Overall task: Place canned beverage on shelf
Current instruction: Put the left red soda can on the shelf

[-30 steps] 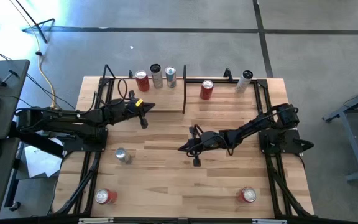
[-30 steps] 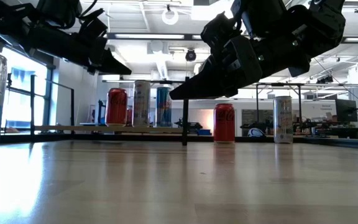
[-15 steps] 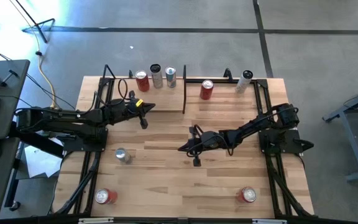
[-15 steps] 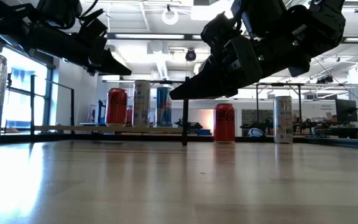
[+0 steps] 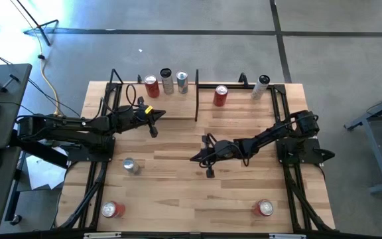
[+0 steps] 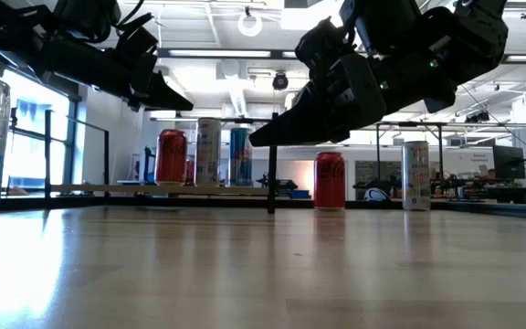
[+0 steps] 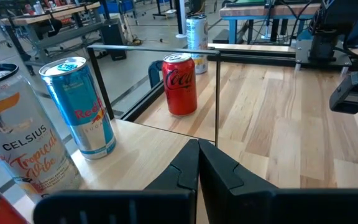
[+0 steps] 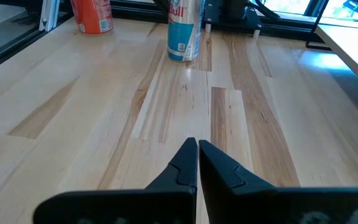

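The pale wood shelf point(image 5: 171, 109) stands at the table's far left, its upright end panel point(image 5: 197, 96) on its right side. Three cans stand on it: red point(image 5: 151, 85), white Celsius point(image 5: 166, 80), blue Red Bull point(image 5: 182, 81). A red Coca-Cola can point(image 5: 220, 95) stands on the table just right of the panel, also in the left wrist view point(image 7: 180, 84). My left gripper point(image 5: 153, 129) is shut and empty above the shelf's near edge point(image 7: 197, 149). My right gripper point(image 5: 194, 159) is shut and empty above the table's middle point(image 8: 197, 148).
A white can point(image 5: 262, 87) stands at the far right. A blue-and-silver can point(image 5: 130, 166) stands near the left side and shows ahead in the right wrist view point(image 8: 184, 30). Red cans stand at the near left point(image 5: 113, 210) and near right point(image 5: 264, 208).
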